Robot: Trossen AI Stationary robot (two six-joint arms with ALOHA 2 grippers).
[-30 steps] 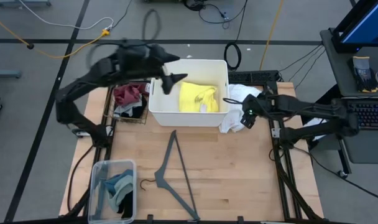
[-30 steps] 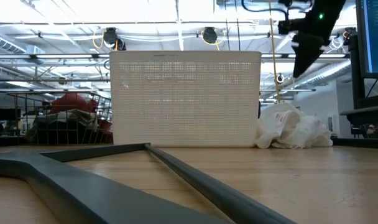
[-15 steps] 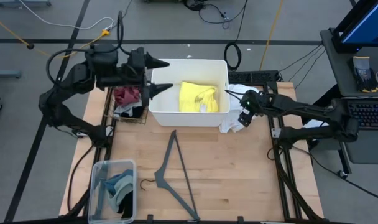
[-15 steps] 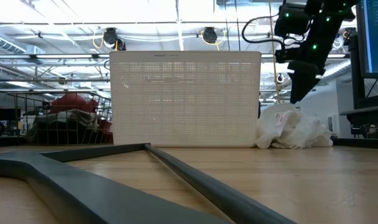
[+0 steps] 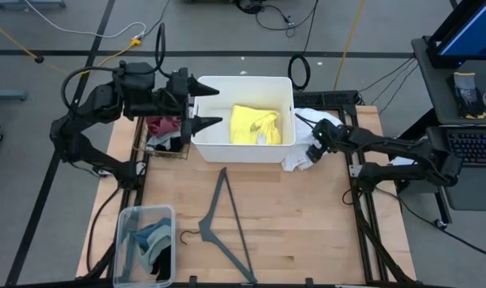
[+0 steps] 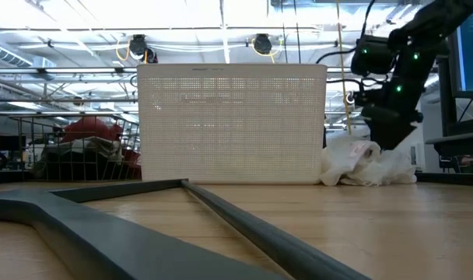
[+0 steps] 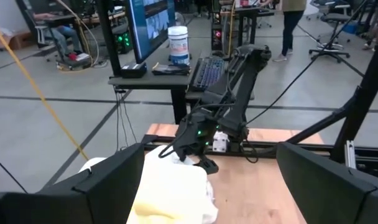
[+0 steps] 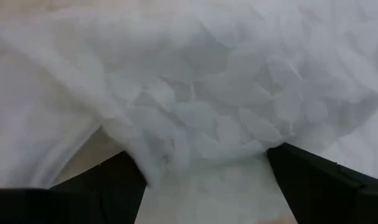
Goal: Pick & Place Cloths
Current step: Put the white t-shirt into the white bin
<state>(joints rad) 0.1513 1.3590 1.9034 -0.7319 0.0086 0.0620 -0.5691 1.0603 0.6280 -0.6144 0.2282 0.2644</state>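
While both arms sit at the far half of the table, notes run left to right in the high view:

clear tub [image 5: 143,244]: near-left corner of table; holds teal/grey cloths [image 5: 153,240], bunched.
wire basket [image 5: 165,136]: far left, just beside white bin; holds maroon cloth [image 5: 165,122] w/ a black cloth [image 5: 173,142] and some white fabric.
left gripper [image 5: 208,106]: above the wire basket / white bin boundary, fingers pointing over the bin's left wall; jaws spread wide, nothing between them.
hanger [image 5: 221,224]: dark grey, flat on the wood, centre-near, hook twd clear tub; apart from all cloths. In low view it crosses the foreground [image 6: 143,225].
white bin [image 5: 284,150]: centre-far; low view shows its perforated wall [image 6: 232,124], blocks sight of contents there.
yellow cloth [image 5: 254,125]: inside white bin, right half, crumpled.
white cloth [image 5: 300,156]: heap on table just right of white bin, touching its right wall; also [image 6: 369,163], [image 8: 195,106].
right gripper [image 5: 309,138]: down at the white cloth, tips at fabric; jaws wide apart, straddling a fold, not clenched on it.
obstruction: bin wall btw right gripper and yellow cloth.
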